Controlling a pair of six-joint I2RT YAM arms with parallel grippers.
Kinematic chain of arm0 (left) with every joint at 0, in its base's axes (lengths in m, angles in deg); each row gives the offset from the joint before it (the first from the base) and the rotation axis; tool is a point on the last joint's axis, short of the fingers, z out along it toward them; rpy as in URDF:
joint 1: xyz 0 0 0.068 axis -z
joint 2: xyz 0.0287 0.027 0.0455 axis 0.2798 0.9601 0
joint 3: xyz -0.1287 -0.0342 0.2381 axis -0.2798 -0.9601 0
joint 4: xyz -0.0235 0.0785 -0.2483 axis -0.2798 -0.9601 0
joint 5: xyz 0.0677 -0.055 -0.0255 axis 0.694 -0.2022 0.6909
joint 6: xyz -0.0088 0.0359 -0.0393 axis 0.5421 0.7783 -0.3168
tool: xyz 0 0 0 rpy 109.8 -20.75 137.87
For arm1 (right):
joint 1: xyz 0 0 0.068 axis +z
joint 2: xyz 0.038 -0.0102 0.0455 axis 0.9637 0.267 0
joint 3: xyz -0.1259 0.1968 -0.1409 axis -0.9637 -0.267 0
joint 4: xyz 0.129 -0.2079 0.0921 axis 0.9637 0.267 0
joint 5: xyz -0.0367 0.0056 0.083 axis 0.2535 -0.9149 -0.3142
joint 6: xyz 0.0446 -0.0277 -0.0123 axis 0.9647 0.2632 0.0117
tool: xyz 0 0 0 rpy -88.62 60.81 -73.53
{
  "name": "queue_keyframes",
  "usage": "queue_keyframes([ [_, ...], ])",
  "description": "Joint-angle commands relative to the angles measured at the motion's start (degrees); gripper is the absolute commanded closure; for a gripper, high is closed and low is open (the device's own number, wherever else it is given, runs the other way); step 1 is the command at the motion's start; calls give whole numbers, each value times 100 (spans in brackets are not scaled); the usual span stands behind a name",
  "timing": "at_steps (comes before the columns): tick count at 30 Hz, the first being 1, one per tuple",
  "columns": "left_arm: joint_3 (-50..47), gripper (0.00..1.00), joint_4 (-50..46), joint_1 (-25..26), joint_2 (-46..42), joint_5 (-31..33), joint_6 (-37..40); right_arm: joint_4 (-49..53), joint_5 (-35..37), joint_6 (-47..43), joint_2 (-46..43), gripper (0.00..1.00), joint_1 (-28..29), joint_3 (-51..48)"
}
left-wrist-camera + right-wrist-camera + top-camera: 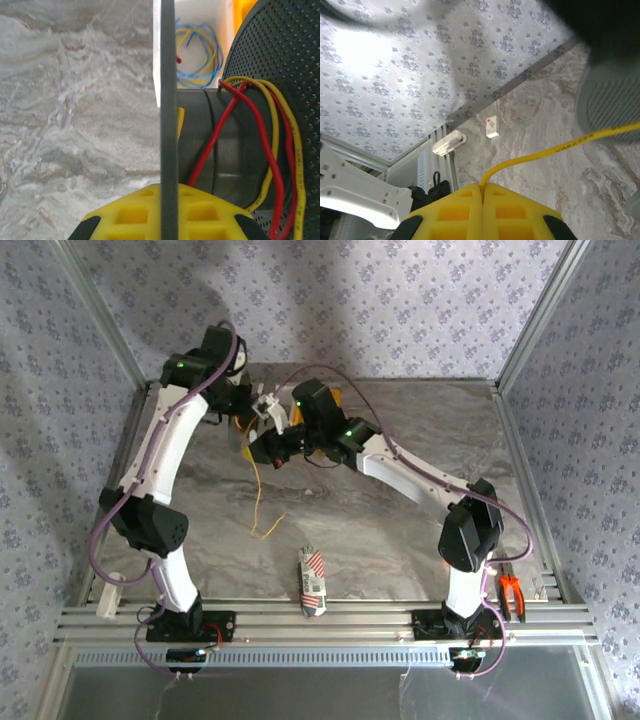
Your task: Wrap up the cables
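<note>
Fingers of the right arm are pressed together on the yellow cable, which comes out of the seam between them and runs right and far to the spool. The left fingers are clamped on one thin grey flange of that spool, seen edge-on in the left wrist view. Beyond the flange, a few loose turns of yellow cable and a red strand lie around the grey core, against the perforated flange on the right.

From above, both arms meet at the far left of the counter. A slack tail of the cable hangs from there towards the near side and ends in a small kink on the marble. A tray of blue and yellow wires sits beyond the spool. A striped packet and a pair of pliers lie well apart at the near edge.

The winding step looks to be in hand, and early, since only a few turns are on and plenty of slack remains. The next move probably calls for the right arm to carry the strand around the core under light tension. The left arm would hold the spool steady so the new turn lands beside the others and not over the flange.
</note>
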Motion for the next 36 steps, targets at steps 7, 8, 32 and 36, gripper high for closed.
queue_keyframes([
  [7, -299, 100, 1549, -856, -1393, -1179, -788, -24, 443, -192, 197, 100, -69, -640],
  [8, -534, 100, 1725, -918, -1595, -1340, -860, -37, 490, -215, 208, 100, -113, -671],
  [32, -2799, 100, 3399, -1942, -3545, -3719, -1953, -931, -61, -176, -212, 73, -1341, -1599],
  [36, -2757, 100, 3388, -1953, -3579, -3736, -1961, -1078, -64, -129, -290, 64, -1410, -1823],
])
